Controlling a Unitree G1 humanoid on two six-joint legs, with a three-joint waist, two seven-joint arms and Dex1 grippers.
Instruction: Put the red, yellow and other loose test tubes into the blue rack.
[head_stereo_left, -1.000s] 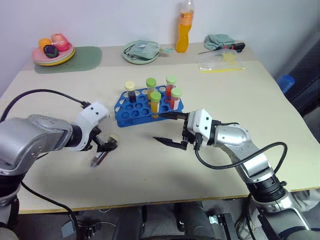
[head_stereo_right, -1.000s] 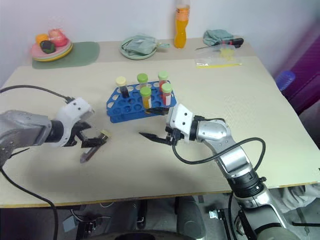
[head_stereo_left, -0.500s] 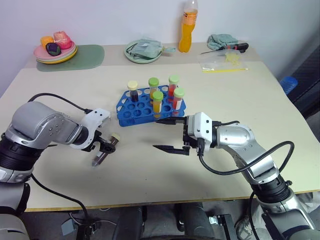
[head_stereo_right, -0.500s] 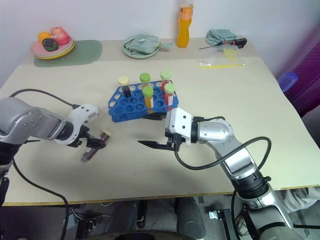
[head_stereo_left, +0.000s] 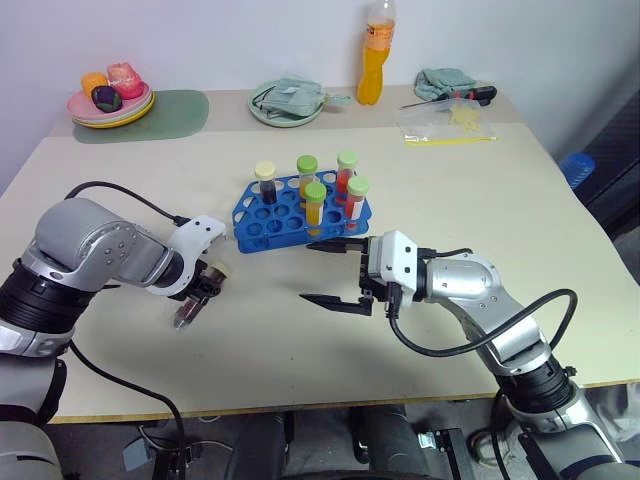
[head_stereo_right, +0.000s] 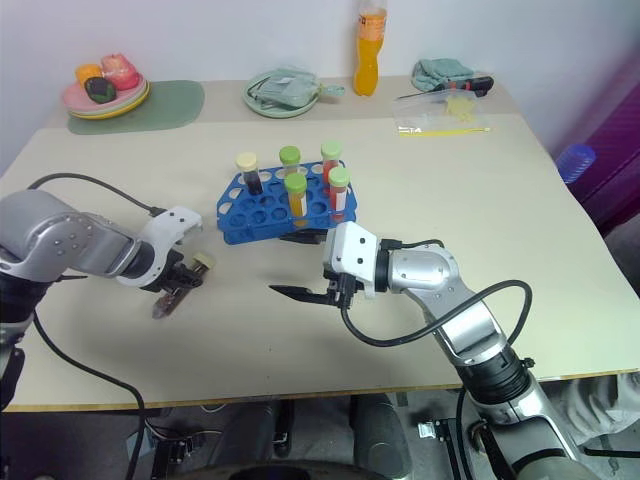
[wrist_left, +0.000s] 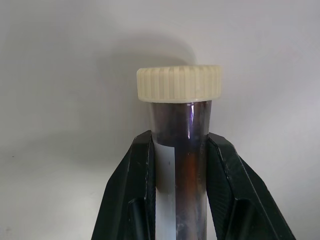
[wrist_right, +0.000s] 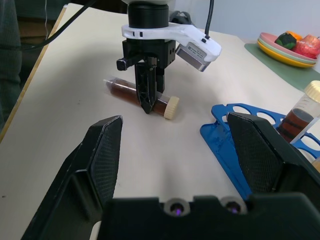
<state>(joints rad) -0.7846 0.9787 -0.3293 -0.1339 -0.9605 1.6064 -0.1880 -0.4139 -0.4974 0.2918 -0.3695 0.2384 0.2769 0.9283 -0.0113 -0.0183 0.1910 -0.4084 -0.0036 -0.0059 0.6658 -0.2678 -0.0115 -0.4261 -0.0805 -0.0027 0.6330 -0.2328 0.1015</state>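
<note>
A loose test tube (head_stereo_left: 200, 296) of dark brown liquid with a cream cap (wrist_left: 179, 84) lies on the table, left of the blue rack (head_stereo_left: 250, 226). My left gripper (head_stereo_left: 198, 292) points down onto it and is shut on the glass just below the cap, one black finger (wrist_left: 137, 190) on each side. The rack holds several capped tubes upright, one with a yellow cap (head_stereo_left: 264, 170) and the others with green caps. My right gripper (head_stereo_left: 328, 272) hovers open in front of the rack, aimed toward the left gripper, with nothing between its fingers.
Along the back edge stand a plate of toy food (head_stereo_left: 110, 97) on a green mat (head_stereo_left: 165, 110), a bowl with a cloth (head_stereo_left: 285, 102), an orange bottle (head_stereo_left: 372, 55), a plastic bag (head_stereo_left: 445, 122) and a screwdriver (head_stereo_left: 465, 93).
My left gripper, open around the lying tube in the earlier frames, has shut on it. The tube still rests on the table. The right gripper has stayed nearly where it was.
</note>
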